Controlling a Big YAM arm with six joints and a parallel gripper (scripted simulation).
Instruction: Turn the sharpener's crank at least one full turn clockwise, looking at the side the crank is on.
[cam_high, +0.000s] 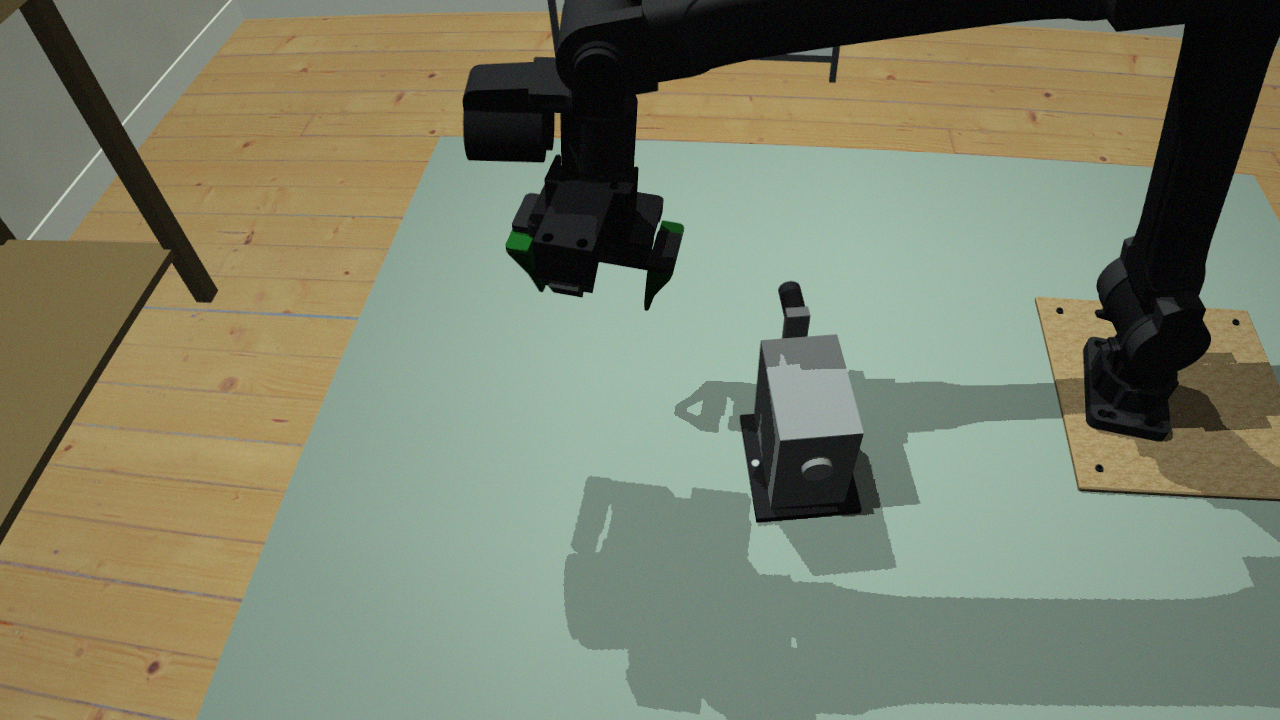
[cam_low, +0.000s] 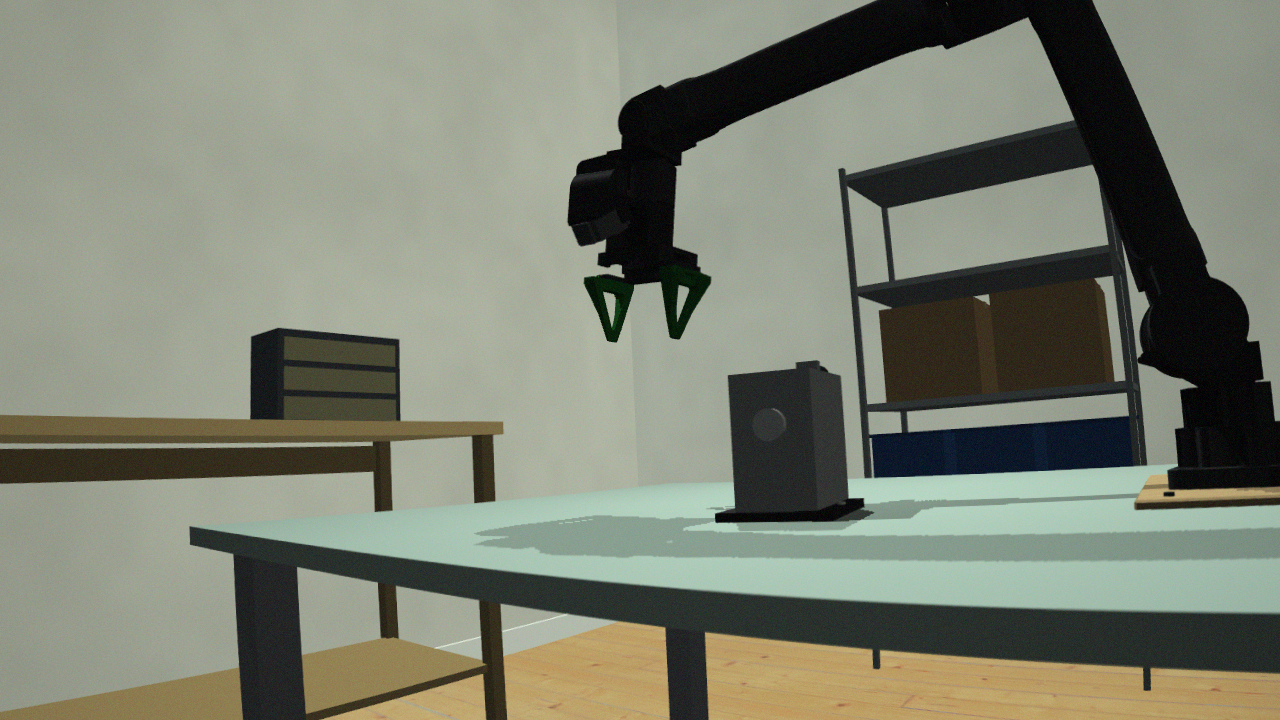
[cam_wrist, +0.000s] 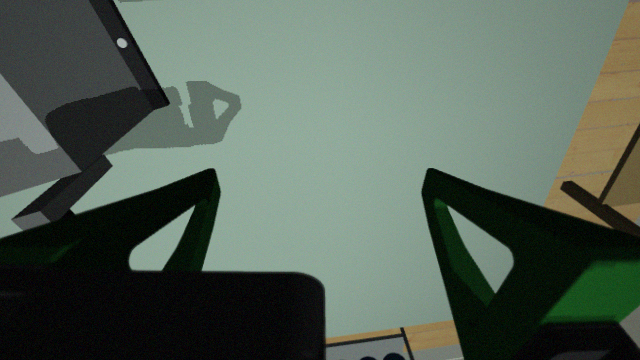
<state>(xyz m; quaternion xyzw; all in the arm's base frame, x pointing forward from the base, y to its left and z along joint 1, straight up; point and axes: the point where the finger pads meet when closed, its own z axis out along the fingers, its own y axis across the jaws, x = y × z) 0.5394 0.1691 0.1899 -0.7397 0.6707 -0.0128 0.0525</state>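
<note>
The sharpener (cam_high: 808, 413) is a grey box on a black base plate, standing on the pale green table. Its crank (cam_high: 793, 308), a grey arm with a dark round knob on top, sticks up behind the box's far side. In the exterior view the box (cam_low: 787, 440) shows its round pencil hole, and only the crank's tip (cam_low: 809, 365) peeks over the top. My gripper (cam_high: 597, 286) hangs open and empty well above the table, up and to the left of the sharpener. It also shows in the exterior view (cam_low: 646, 333). In the wrist view the green fingers frame bare table, with the sharpener (cam_wrist: 65, 90) at the upper left.
My arm's base (cam_high: 1141, 376) stands on a wooden board (cam_high: 1163, 402) at the table's right. A wooden side table (cam_low: 250, 438) with a small drawer unit (cam_low: 324, 374) stands left. A metal shelf with boxes (cam_low: 993, 340) stands behind.
</note>
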